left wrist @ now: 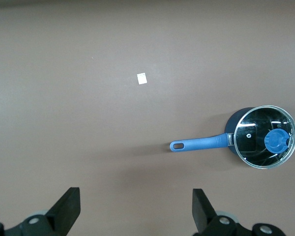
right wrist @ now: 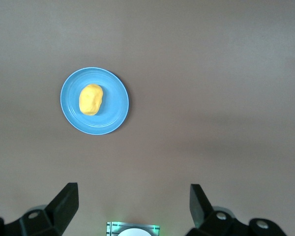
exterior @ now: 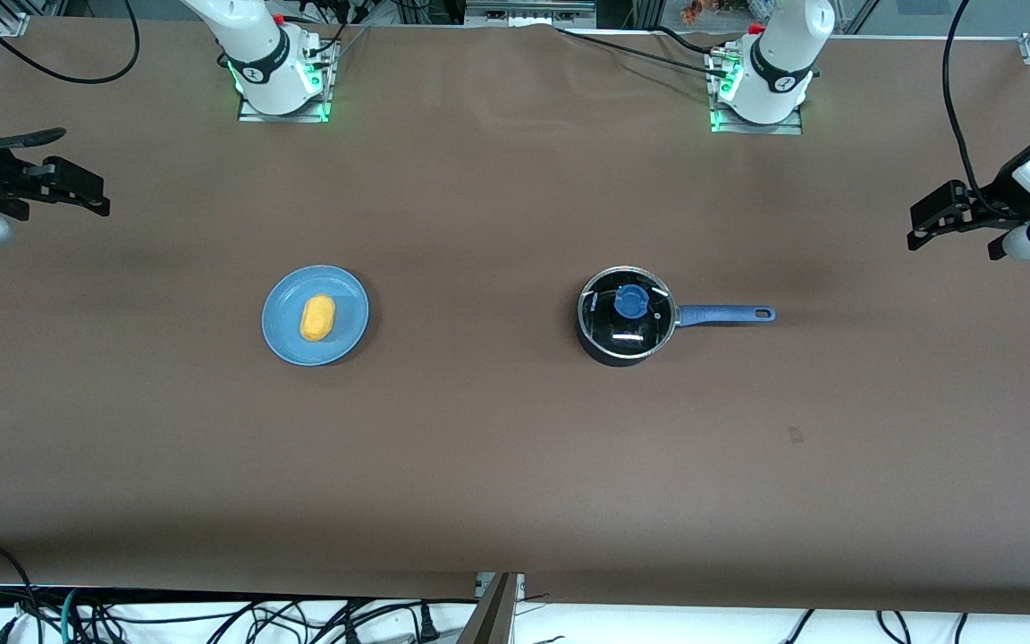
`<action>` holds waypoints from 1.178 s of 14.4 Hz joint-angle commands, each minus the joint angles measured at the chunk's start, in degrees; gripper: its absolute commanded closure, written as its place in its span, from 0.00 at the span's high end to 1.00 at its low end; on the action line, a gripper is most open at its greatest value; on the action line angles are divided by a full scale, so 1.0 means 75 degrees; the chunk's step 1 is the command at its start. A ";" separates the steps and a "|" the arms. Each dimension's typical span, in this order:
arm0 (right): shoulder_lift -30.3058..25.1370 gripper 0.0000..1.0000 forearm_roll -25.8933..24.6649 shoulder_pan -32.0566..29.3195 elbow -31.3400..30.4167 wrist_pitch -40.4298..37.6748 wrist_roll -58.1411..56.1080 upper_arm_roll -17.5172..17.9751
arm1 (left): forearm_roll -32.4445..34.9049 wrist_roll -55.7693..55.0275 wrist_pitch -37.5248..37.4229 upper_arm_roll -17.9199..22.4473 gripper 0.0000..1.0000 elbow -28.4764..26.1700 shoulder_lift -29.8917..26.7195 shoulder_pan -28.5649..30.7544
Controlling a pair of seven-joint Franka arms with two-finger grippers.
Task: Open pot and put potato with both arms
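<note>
Evidently nothing is done yet.
The pot [exterior: 625, 315] is lidded; the potato [exterior: 317, 317] lies on the plate [exterior: 287, 344]; left gripper [left wrist: 135, 209] and right gripper [right wrist: 133, 205] wait spread wide, holding nothing.

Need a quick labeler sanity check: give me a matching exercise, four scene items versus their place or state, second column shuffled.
Column one:
1. potato
2. glass lid
3. left gripper
4. pot handle

Column two:
A. points toward the left arm's end of the table
B. lies on the blue plate
C. open, up in the air over the left arm's end of the table
D. closed on the pot

Pairs: 1-B, 2-D, 3-C, 4-A
</note>
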 commanded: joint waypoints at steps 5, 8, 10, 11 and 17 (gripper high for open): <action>0.0118 1.00 0.0044 -0.0028 0.0217 -0.0055 -0.0017 0.0023 | -0.0134 0.0037 -0.0050 0.0011 1.00 0.0220 0.0140 0.0023; 0.0141 1.00 0.0044 -0.0028 0.0217 -0.0055 -0.0017 0.0023 | -0.0134 0.0037 -0.0050 0.0011 1.00 0.0220 0.0140 0.0023; 0.0141 1.00 0.0044 -0.0028 0.0217 -0.0055 -0.0040 0.0023 | -0.0134 0.0048 -0.0050 0.0011 1.00 0.0220 0.0140 0.0023; 0.0141 1.00 0.0044 -0.0040 0.0217 -0.0055 -0.0110 0.0023 | -0.0180 0.0095 0.0031 -0.0001 1.00 0.0208 0.0198 0.0023; 0.0374 1.00 0.0056 -0.0016 0.0146 0.0098 -0.0098 0.0035 | -0.0251 0.0130 0.0009 -0.0013 1.00 0.0524 0.0913 -0.0013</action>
